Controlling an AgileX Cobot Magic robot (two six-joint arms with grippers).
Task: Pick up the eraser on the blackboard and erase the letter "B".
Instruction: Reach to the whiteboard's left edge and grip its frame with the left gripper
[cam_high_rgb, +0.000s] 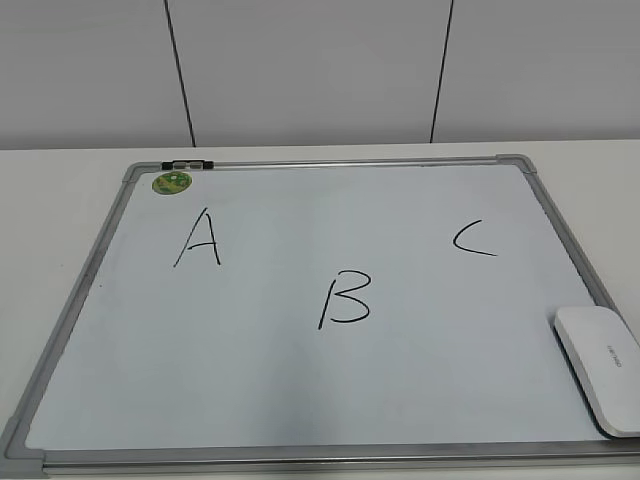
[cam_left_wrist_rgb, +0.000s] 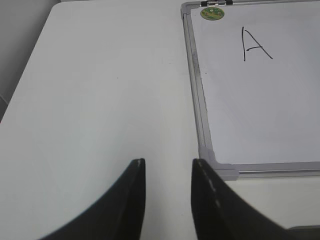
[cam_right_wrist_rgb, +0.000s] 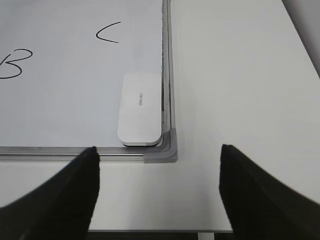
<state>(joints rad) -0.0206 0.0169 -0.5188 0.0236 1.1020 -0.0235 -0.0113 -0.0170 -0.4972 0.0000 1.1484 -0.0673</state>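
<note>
The blackboard (cam_high_rgb: 300, 400) is a white board with a grey frame lying flat on the table. The black letter "B" (cam_high_rgb: 345, 297) is drawn near its middle, and part of it shows at the left edge of the right wrist view (cam_right_wrist_rgb: 12, 63). The white eraser (cam_high_rgb: 603, 365) lies on the board's near right corner; in the right wrist view (cam_right_wrist_rgb: 141, 107) it sits just beyond my jaws. My right gripper (cam_right_wrist_rgb: 159, 155) is open and empty, over the table short of that corner. My left gripper (cam_left_wrist_rgb: 169, 164) is open and empty, beside the board's near left corner (cam_left_wrist_rgb: 216, 162). No arm shows in the exterior view.
A black "A" (cam_high_rgb: 199, 240) is at the board's left and a black "C" (cam_high_rgb: 472, 238) at its right. A green round sticker (cam_high_rgb: 171, 182) and a small clip (cam_high_rgb: 187, 164) sit at the far left corner. The white table (cam_left_wrist_rgb: 100, 100) ends near my right gripper. A wall stands behind.
</note>
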